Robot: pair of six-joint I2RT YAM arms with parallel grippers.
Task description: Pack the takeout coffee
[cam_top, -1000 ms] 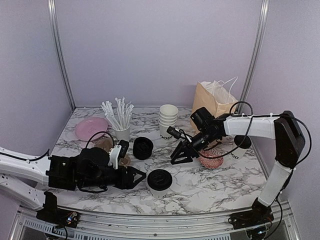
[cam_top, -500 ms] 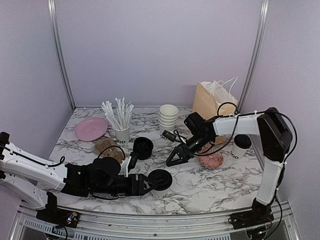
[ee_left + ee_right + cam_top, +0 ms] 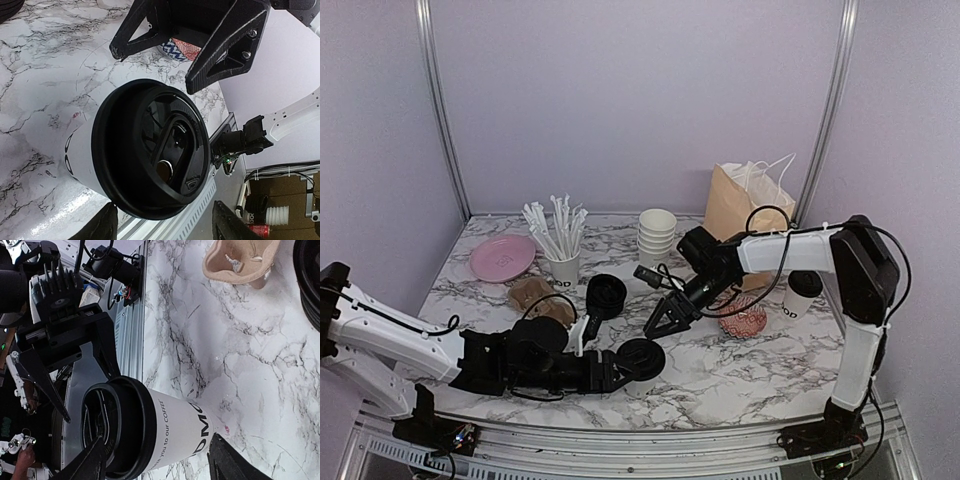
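The coffee cup, white with a black lid, stands upright at the near middle of the counter. A second lidded cup stands at the far right, just beside the brown bag.

The left arm lies low along the near edge, and the left jaws are spread wide with their tips at the cup's left side. The left wrist view does not show whether the cup wall is already between them. The right arm reaches in from the far right. The right jaws are also released and empty, and point down at the same cup from close by.

The step in hand looks like the first grasp of this cup. Two sets of jaws are converging on one cup, so only one should commit while the other holds off, or the fingers may clash over the lid. The grasping jaws should slide in until the paper wall below the lid sits squarely between them. They should clench only lightly, since the paper wall would probably buckle and the lid might pop off. The cup should then be lifted straight up and kept upright on the way to the bag.
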